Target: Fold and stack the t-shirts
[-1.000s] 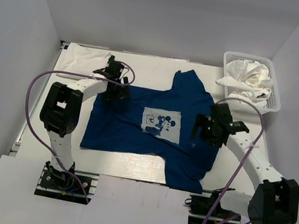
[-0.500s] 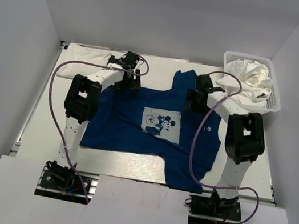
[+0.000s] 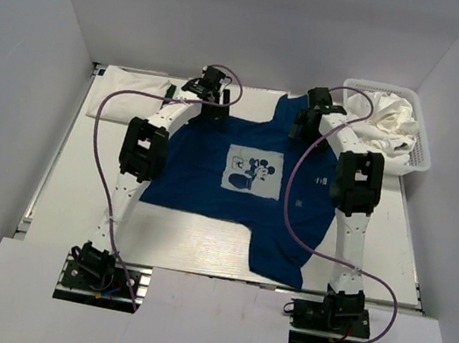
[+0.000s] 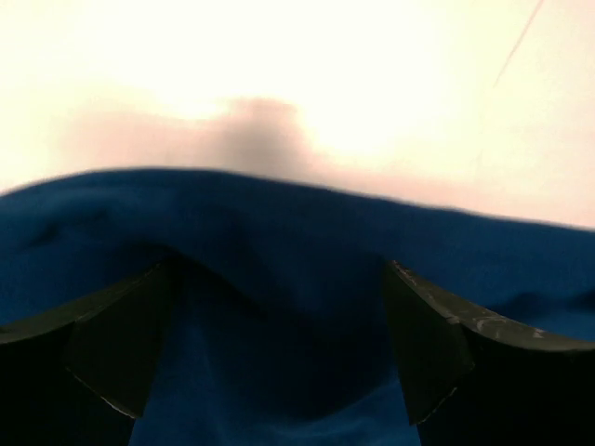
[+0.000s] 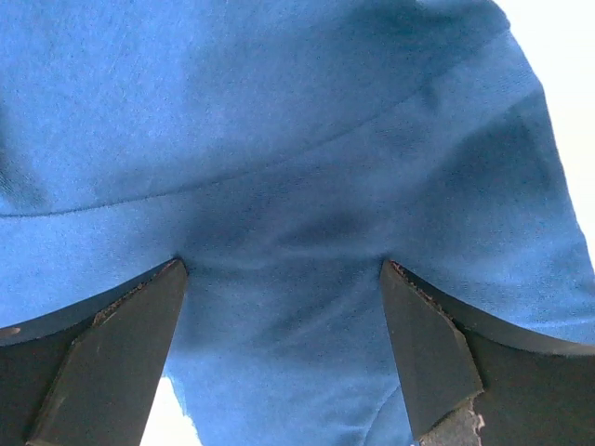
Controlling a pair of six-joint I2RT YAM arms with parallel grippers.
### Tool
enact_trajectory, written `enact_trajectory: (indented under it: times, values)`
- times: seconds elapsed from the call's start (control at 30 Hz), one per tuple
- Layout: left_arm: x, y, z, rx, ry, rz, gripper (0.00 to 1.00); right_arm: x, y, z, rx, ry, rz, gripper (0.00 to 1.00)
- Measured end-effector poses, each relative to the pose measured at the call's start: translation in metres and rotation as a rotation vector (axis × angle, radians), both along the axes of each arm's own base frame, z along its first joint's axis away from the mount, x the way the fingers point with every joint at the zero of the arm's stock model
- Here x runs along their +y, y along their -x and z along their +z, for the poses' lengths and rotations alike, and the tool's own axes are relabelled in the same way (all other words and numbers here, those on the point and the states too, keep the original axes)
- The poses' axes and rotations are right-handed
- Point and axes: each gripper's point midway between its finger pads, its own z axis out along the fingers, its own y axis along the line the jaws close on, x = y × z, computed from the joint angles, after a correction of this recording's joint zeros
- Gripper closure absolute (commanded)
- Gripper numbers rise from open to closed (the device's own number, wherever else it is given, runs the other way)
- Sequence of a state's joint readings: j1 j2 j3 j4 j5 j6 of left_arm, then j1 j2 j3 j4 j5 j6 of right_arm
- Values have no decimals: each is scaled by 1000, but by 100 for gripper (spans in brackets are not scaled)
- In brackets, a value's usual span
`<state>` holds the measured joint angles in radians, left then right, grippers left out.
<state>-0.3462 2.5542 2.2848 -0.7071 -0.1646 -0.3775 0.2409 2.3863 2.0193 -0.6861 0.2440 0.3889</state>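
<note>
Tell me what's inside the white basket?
Crumpled white cloth fills the basket and heaps above its rim; it is probably t-shirts. How many pieces there are, and anything lying under the heap, cannot be seen because the top folds cover it.

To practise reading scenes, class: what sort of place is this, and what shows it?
Likely a robot laundry-folding cell: two arms bolted to a walled-in table, a blue t-shirt spread out, a basket of white shirts.

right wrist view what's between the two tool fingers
Only the blue t-shirt cloth lies between the fingers of the open right tool, as the right wrist view shows.
</note>
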Motion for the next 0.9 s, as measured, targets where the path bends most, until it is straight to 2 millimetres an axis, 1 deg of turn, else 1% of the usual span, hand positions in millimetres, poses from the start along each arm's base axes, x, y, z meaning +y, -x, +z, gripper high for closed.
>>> enact_trajectory:
  times: [0.07,0.1,0.23,0.3,0.37,0.47,0.5,0.53,0.57,0.6,0.63,0.67,0.73,0.77,0.8,0.83,0.87,0.9]
  values:
    - [-3,-14,1,-45,11,-9,0,-6,-17,1,-25,-2,-17,10]
    - [-3,-18,1,-59,19,-9,0,-9,-22,2,-30,-2,-21,10]
    - [-4,-32,6,-107,49,-4,0,-20,-30,3,-43,14,8,10]
    - [-4,-40,8,-126,65,-2,0,-19,-35,5,-62,23,59,10]
    - [-5,-46,10,-144,83,-9,0,-17,-41,7,-86,24,116,10]
    - [-7,-47,14,-146,104,-22,0,-5,-47,20,-125,23,217,10]
    - [-6,-46,15,-142,106,-23,0,1,-47,27,-141,23,249,10]
    - [-6,-44,19,-140,109,-25,0,8,-46,39,-166,22,282,10]
    - [-5,-41,24,-138,110,-25,0,18,-40,55,-188,22,323,10]
    - [-3,-34,28,-126,109,-21,0,26,-35,70,-216,22,352,10]
    - [1,-23,36,-109,105,-12,0,36,-26,92,-252,17,386,10]
    - [5,-8,44,-89,97,3,0,46,-12,113,-280,8,415,10]
    - [18,28,70,-62,87,42,0,64,16,159,-374,-21,459,10]
    - [27,50,84,-61,93,79,0,71,35,175,-413,-40,476,10]
    - [36,77,97,-42,101,116,0,75,57,188,-444,-62,488,10]
    - [46,104,107,-33,113,156,0,76,78,195,-463,-81,495,10]
    - [58,129,115,-33,122,200,0,74,99,198,-471,-101,493,10]
    - [71,153,118,-22,126,240,0,71,116,198,-480,-122,483,10]
